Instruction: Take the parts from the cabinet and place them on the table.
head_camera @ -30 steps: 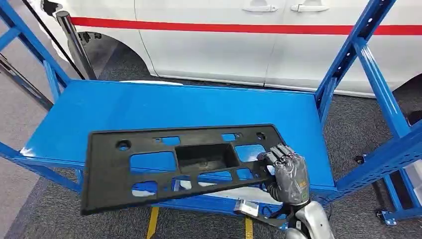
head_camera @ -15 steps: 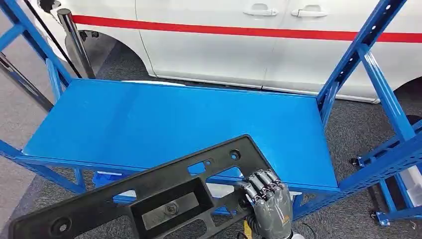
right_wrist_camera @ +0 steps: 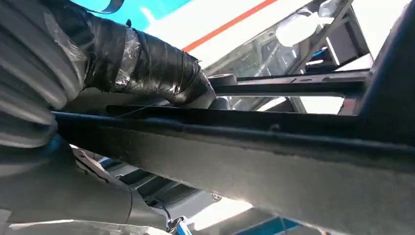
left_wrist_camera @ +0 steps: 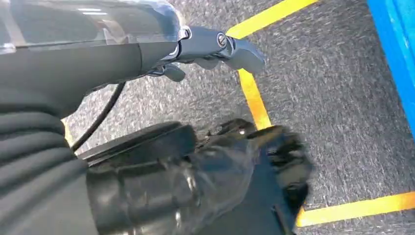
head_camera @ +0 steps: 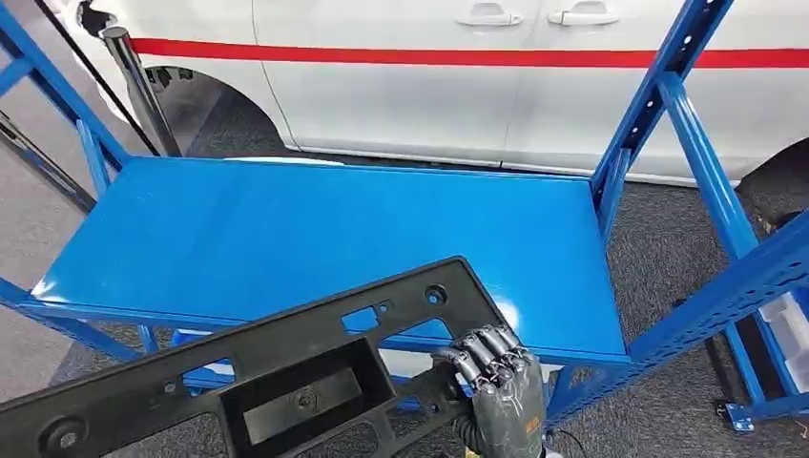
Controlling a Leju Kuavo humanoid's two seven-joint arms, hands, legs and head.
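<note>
A long black plastic panel (head_camera: 286, 382) with cut-out holes and a central recess hangs tilted in front of the blue cabinet shelf (head_camera: 315, 229). Its left end sits low near the picture's bottom edge. My right hand (head_camera: 501, 396) grips the panel's right end, fingers curled over its edge. In the right wrist view the taped thumb (right_wrist_camera: 147, 63) lies across the panel's dark rim (right_wrist_camera: 274, 156). My left hand (left_wrist_camera: 244, 166) hangs blurred above the grey floor, and how its fingers lie is unclear.
The shelf top is bare blue metal between slanted blue uprights (head_camera: 658, 105). A white car with a red stripe (head_camera: 458, 86) stands behind it, and a chrome post (head_camera: 134, 81) at the back left. Yellow lines (left_wrist_camera: 254, 98) mark the carpeted floor.
The panel has come off the shelf toward me and tilted, its left end dropping low. My right hand moved up and toward me with it. The camera shifted slightly.
</note>
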